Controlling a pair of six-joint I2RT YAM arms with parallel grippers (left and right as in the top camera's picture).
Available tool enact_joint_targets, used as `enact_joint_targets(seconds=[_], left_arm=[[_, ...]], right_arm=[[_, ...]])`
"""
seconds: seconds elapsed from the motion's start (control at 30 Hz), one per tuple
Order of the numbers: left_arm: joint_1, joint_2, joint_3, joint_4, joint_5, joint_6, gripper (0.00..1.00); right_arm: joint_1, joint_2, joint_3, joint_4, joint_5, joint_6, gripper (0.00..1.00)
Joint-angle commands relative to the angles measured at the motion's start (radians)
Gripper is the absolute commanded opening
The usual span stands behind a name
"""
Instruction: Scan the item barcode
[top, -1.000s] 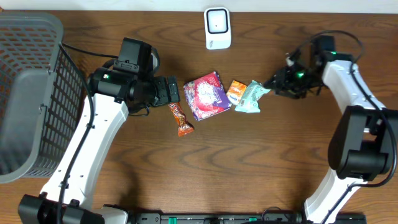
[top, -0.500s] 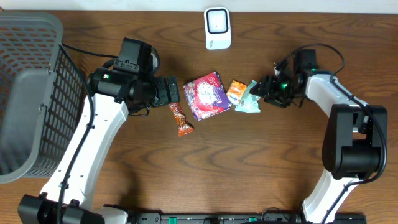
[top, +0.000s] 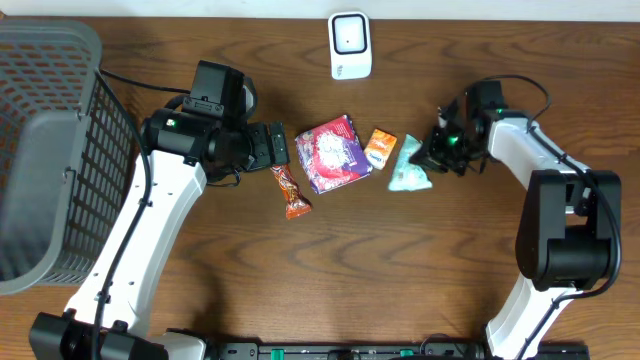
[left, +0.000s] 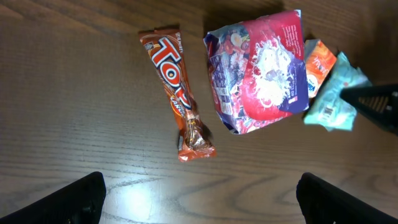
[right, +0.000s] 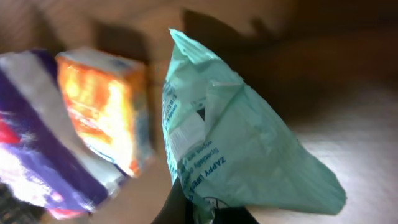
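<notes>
On the near half of the wooden table (top: 400, 280), our left gripper (top: 283, 147) is hanging with jaws wide apart over a glossy candy bar (top: 291, 192), claiming nothing. To the right, our right gripper (top: 432, 152) is clamping a corner of the crinkly mint-green packet (top: 408, 170), just beside a small orange box (top: 380, 148). We are likely readying its barcode for the white scanner (top: 350, 45) standing at the far edge.

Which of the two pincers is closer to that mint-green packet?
Right. The right pincer is shut on the mint-green packet at its edge. The left pincer, open, sits apart, beyond the purple bag.
</notes>
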Motion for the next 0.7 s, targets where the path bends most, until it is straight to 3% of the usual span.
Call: enact_joint_targets(seconds=[0.0,0.13,0.23,0.4,0.6,0.67], left_arm=[[0.005,-0.011,0.003,-0.003,-0.011,0.01,0.98],[0.005,-0.011,0.003,-0.003,-0.011,0.01,0.98],[0.005,-0.011,0.003,-0.003,-0.011,0.01,0.98],[0.005,-0.011,0.003,-0.003,-0.011,0.01,0.98],[0.005,-0.011,0.003,-0.003,-0.011,0.01,0.98],[0.005,-0.011,0.003,-0.003,-0.011,0.01,0.98]], right_arm=[[-0.001,-0.045,0.127,-0.114,0.254,-0.039,0.01],[0.05,-0.05,0.292,-0.348,0.571,-0.041,0.01],[0.096,-0.049,0.335,-0.419,0.741,-0.039,0.01],[0.164,-0.024,0.315,-0.503,1.099,0.113,0.01],[0.197,0.072,0.281,-0.474,1.105,0.119,0.01],[0.215,0.106,0.282,-0.47,1.071,0.119,0.09]])
